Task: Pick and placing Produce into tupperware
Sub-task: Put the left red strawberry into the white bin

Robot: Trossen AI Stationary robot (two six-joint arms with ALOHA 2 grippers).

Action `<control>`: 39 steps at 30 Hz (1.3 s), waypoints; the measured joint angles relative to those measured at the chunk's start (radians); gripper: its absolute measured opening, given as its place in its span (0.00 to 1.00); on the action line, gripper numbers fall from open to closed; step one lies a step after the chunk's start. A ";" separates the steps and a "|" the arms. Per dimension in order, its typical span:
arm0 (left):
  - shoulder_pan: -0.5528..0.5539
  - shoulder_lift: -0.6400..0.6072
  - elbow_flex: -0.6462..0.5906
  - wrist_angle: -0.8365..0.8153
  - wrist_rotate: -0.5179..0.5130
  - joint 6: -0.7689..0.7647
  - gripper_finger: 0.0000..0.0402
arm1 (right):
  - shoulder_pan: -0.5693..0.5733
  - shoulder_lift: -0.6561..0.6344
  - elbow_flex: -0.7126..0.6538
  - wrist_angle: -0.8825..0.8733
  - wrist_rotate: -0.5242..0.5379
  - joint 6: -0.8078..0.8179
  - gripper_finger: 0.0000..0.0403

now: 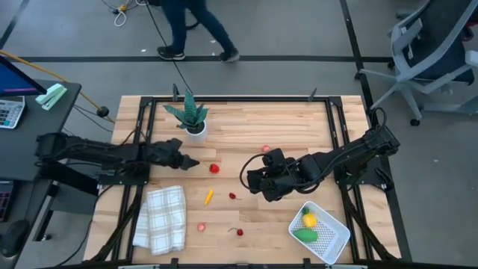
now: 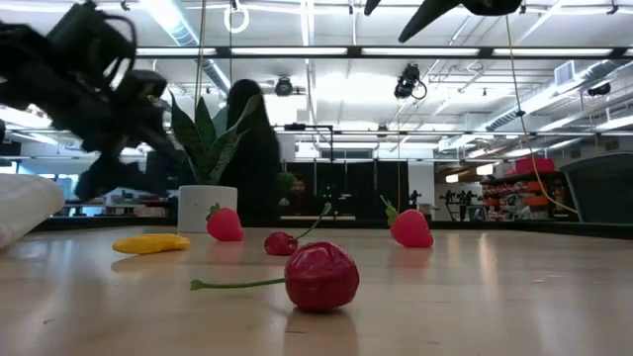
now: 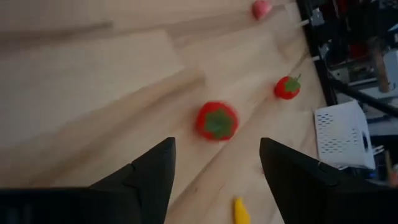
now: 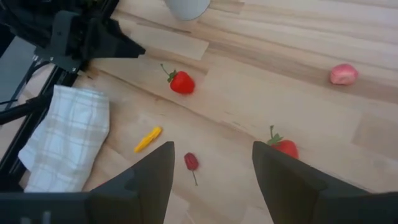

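My left gripper (image 1: 193, 162) is open and empty, low over the table, with a round red piece with a green top (image 3: 216, 121) just ahead of its fingers; this piece also shows in the high view (image 1: 214, 169). My right gripper (image 4: 211, 163) is open and empty above the table's middle (image 1: 258, 181). The white tupperware (image 1: 332, 240) stands at the near right and holds a yellow pepper (image 1: 308, 220) and a green oblong piece (image 1: 305, 235). A thin orange piece (image 1: 209, 196), a small dark red cherry (image 4: 191, 162), a red strawberry (image 4: 284, 148) and a pink piece (image 4: 343, 74) lie loose on the wood.
A spiky green plant in a white pot (image 1: 192, 119) stands at the far left of centre. A folded white checked cloth (image 1: 160, 218) lies at the near left. A pink piece (image 1: 202, 226) and a stemmed cherry (image 1: 239, 232) lie near the front edge. A person (image 1: 190, 26) walks beyond the table.
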 joint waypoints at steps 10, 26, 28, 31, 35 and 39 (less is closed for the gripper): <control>0.013 0.295 0.139 0.003 0.158 -0.004 0.62 | 0.005 0.000 0.000 0.014 0.000 0.000 0.56; 0.027 0.447 0.149 0.167 0.122 -0.017 0.58 | 0.010 0.000 0.000 0.014 -0.001 -0.012 0.56; 0.027 0.447 0.149 0.166 0.121 -0.016 0.58 | 0.010 0.000 0.000 0.013 -0.001 -0.012 0.56; 0.027 0.447 0.149 0.166 0.121 -0.014 0.57 | 0.010 0.000 0.000 0.013 -0.001 -0.013 0.56; 0.027 0.447 0.149 0.166 0.121 0.008 0.52 | 0.010 0.000 0.000 0.013 0.000 -0.013 0.56; 0.038 0.447 0.149 0.167 0.115 0.035 0.43 | 0.010 0.000 0.000 0.013 -0.001 -0.013 0.56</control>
